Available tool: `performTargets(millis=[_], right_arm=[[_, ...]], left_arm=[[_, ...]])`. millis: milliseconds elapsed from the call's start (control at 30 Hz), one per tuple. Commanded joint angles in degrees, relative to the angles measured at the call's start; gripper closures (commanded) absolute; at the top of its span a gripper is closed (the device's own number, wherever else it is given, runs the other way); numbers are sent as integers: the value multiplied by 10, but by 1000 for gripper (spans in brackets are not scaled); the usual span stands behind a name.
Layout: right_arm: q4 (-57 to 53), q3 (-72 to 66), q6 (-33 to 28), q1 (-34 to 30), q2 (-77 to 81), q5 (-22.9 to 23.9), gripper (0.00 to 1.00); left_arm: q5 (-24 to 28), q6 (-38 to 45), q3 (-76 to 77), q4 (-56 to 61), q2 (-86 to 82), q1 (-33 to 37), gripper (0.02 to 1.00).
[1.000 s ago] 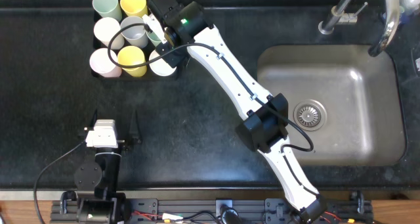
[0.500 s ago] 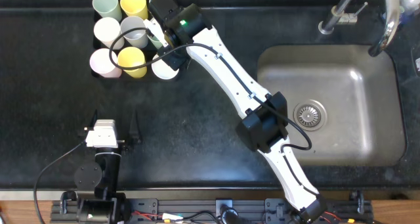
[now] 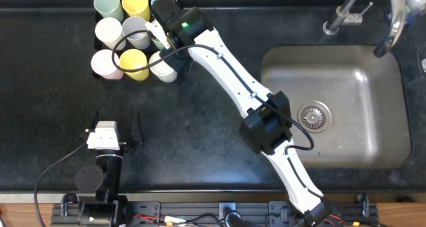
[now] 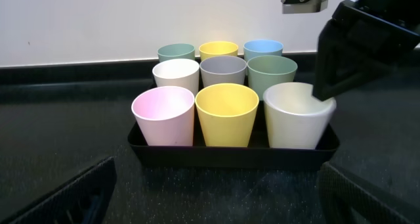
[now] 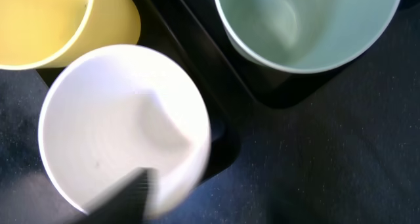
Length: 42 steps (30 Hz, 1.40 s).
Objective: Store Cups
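Black tray [image 4: 230,157], left wrist view: 9 cups [image 4: 223,69], the white cup [image 4: 298,115] taking the last corner; left gripper [image 4: 216,214] spread wide, idle. From above, right gripper [image 3: 160,39] hangs over that corner, apparently seating it. Right wrist view: grip impossible to tell.

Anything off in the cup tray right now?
Nothing spilled or damaged. The white cup in the black tray's corner, at the right gripper, may lean slightly outward; the other eight cups stand upright.
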Motion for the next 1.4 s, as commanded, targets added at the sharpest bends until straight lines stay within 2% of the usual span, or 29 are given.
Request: performTargets(millis=[33,133,267,367,533,767,900,1033,1133,1233,1400], right_arm=[[8,-4,-4,3,10,-2,3],[14,-3,-3,3,10,10,3],[31,11,18,-1,7,102,5],[41,38,36,-12,-5,146,5],[35,113,69,-48,-49,142,3],[-106,180,76,-150,-167,39,3],[-170,154,76,-206,-250,38,3],[-170,16,76,-231,-372,43,3],[-146,-207,108,-249,-521,104,5],[-110,-374,124,-272,-629,138,3],[6,-656,192,-304,-785,131,5]], left_arm=[[6,11,-1,-1,-4,-1,20],[6,11,-1,-1,-4,-1,20],[6,11,-1,-1,-4,-1,20],[6,11,-1,-1,-4,-1,20],[6,11,-1,-1,-4,-1,20],[6,11,-1,-1,-4,-1,20],[6,11,-1,-1,-4,-1,20],[6,11,-1,-1,-4,-1,20],[6,11,-1,-1,-4,-1,20],[6,11,-1,-1,-4,-1,20],[6,11,-1,-1,-4,-1,20]])
